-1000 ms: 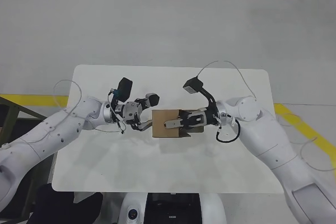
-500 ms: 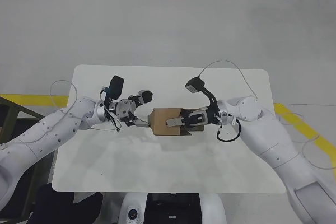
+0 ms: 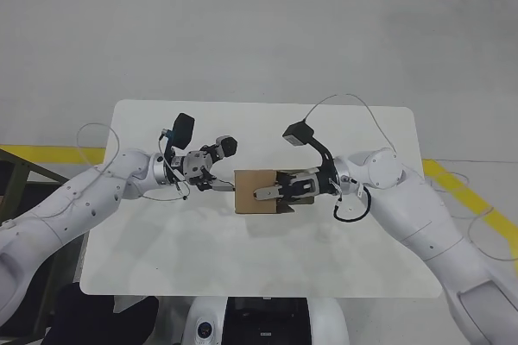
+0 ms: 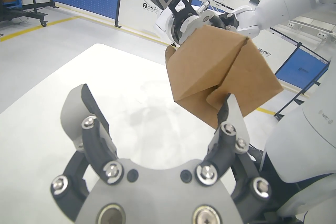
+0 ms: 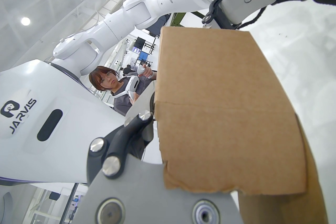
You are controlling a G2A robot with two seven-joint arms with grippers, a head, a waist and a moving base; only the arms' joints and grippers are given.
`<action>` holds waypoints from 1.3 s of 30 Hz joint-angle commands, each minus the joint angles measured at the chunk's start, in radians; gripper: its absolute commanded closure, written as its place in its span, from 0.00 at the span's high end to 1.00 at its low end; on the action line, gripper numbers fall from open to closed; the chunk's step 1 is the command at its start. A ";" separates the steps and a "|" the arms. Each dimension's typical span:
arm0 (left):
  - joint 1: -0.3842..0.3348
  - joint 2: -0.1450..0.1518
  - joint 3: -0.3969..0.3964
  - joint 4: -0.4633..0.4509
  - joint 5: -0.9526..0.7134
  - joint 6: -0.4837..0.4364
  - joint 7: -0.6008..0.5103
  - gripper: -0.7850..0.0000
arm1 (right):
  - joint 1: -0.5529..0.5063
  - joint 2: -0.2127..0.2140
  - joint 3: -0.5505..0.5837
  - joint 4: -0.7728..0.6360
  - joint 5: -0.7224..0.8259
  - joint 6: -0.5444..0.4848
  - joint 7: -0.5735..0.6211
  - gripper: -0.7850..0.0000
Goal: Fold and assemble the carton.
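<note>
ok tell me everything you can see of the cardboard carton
The plain brown cardboard carton is a small box, unprinted on the faces that show and already squared up. The end facing the open left claw is closed by two flaps meeting along a seam that gapes slightly at one corner, where one claw fingertip seems to touch. It looks tilted and held above the white table by the right claw, clamped on its far side.

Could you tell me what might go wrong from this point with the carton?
The carton seems held by the right gripper alone, on one wall; a push could twist it loose. One finger of the open left gripper sits beside the end-flap seam and might snag or crush a flap.
</note>
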 commanded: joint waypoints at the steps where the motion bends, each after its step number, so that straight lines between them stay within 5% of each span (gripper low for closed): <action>1: -0.003 -0.004 0.000 -0.005 -0.014 0.000 -0.021 1.00 | 0.002 0.003 -0.004 -0.003 0.001 -0.002 -0.002 0.00; 39: -0.016 -0.010 0.000 -0.042 -0.053 0.000 -0.098 1.00 | 0.040 0.034 -0.076 -0.003 0.034 -0.041 -0.041 0.00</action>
